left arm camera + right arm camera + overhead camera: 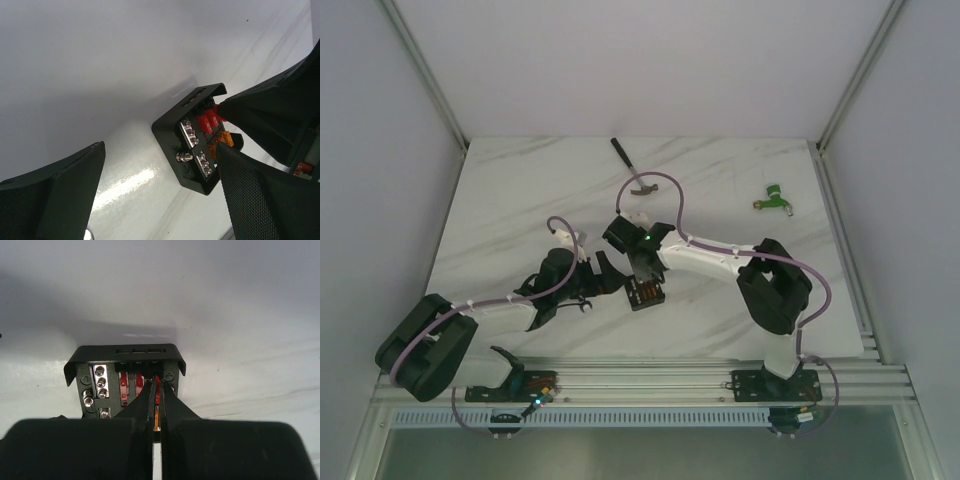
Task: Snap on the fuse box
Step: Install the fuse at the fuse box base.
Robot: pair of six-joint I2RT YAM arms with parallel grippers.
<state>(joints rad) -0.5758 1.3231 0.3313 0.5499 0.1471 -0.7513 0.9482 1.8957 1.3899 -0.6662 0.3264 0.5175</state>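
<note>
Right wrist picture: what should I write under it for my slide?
Shut right gripper poised at the red fuses inside the black fuse box.

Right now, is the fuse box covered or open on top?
Open. The fuse box's red fuses and screw terminals show bare in both wrist views, with the shut right gripper's tips at the fuses.

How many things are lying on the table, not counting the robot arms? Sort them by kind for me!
Black fuse box: 1
Long-handled tool: 1
Green connector piece: 1
Wrench: 1
Total that can be seen: 4
</note>
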